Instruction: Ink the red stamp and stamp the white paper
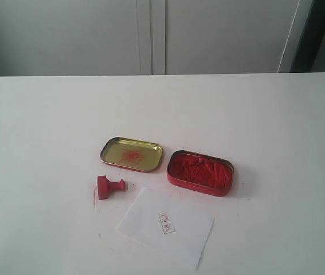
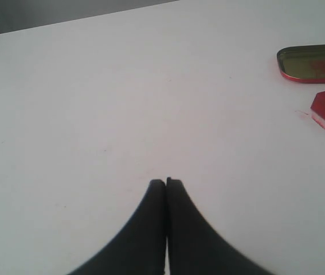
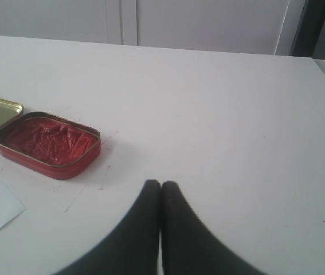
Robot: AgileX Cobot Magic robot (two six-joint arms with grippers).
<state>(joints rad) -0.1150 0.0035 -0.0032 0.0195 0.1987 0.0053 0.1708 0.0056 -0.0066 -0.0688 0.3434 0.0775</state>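
My left end effector and right end effector are both closed, holding nothing. The stamp lies on its side on the desk near the paper (1 red mark on it). I fear a pinch could roll it, smearing ink.

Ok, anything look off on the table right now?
The red stamp lies tipped on its side, with red ink smears on the table beside its base. The gold lid has a red smudge inside. The white paper sits askew and already bears a mark.
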